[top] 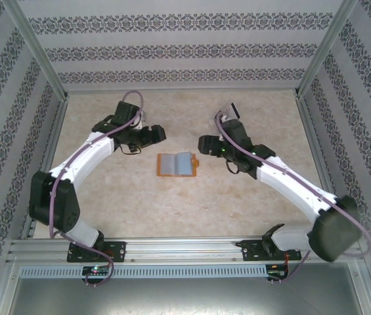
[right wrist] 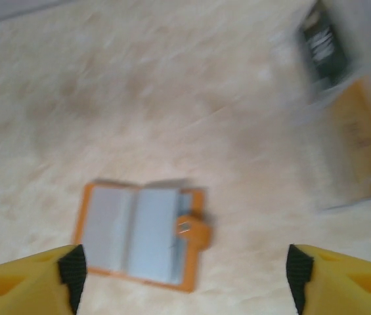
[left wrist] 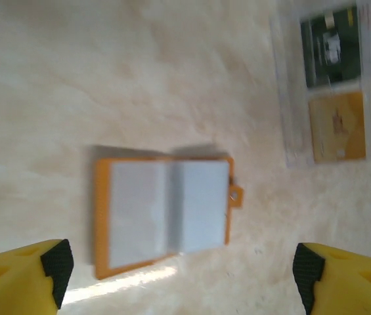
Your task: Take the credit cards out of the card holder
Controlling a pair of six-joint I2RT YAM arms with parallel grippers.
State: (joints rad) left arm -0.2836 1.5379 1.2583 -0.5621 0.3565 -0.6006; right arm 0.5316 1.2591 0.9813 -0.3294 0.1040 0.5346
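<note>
The card holder lies open and flat near the middle of the tabletop. Its greyish clear pockets face up, and a small tab juts from the edge nearer the right arm. The left pincer and the right pincer hang just beyond the holder's far corners, one on each side, clear of it. Each has its jaws spread wide with nothing between them, and in both wrist views the holder sits ahead of the fingertips, between the two black pads. A dark card and a yellow-orange card rest side by side in a clear tray, well apart from the holder. The blur does not allow telling whether any card remains in the pockets. The holder is judged light, thin and floppy at its fold, so it is likely to slide or lift off the smooth tabletop when pulled. Its orange border or the tab is the sensible place to pin it. A card is judged stiff, flat and slick, best pinched across whatever edge protrudes from a pocket mouth.
</note>
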